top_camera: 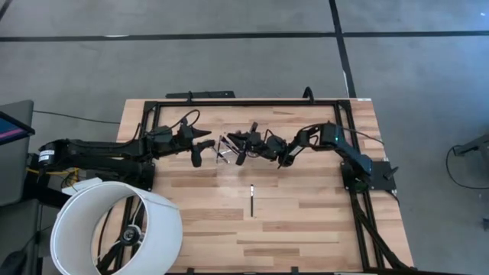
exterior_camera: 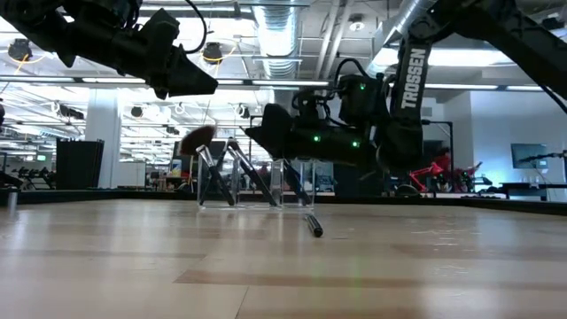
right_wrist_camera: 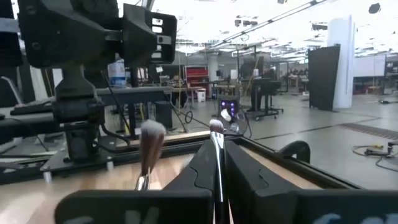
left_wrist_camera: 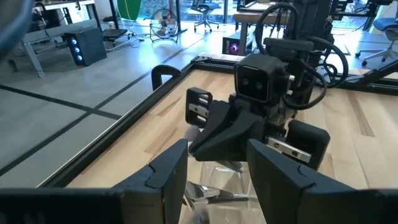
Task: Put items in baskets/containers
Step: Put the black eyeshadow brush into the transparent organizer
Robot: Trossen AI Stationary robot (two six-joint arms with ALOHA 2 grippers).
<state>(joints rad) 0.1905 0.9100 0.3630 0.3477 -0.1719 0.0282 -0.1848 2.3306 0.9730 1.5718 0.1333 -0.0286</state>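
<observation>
Your right gripper point(top_camera: 243, 147) was clamped on a thin black-handled makeup brush point(right_wrist_camera: 217, 155), its fingers pressed narrow against the handle, with the dark bristle tip standing out beyond the fingertips. It hung just over the small clear plastic holder point(exterior_camera: 241, 184) near the middle of the light wooden tabletop point(top_camera: 306, 221). Inside that holder several more black-handled brushes point(exterior_camera: 252, 182) leaned at angles, and one with a fluffy brown head point(exterior_camera: 198, 139) stuck out above its rim on the side facing your left arm.

Your left gripper point(top_camera: 200, 147) hovered just beside the holder on the opposite side from the right one, its fingers point(left_wrist_camera: 168, 174) partly open and holding nothing. From its wrist you looked straight across the holder at the right arm's camera housing.

One slim black brush with a silver ferrule point(top_camera: 251, 199) lay flat on the tabletop, well apart from the holder, toward the front edge. A big white cylinder point(top_camera: 114, 229) stood off the tabletop's corner, beyond your left arm from the holder.
</observation>
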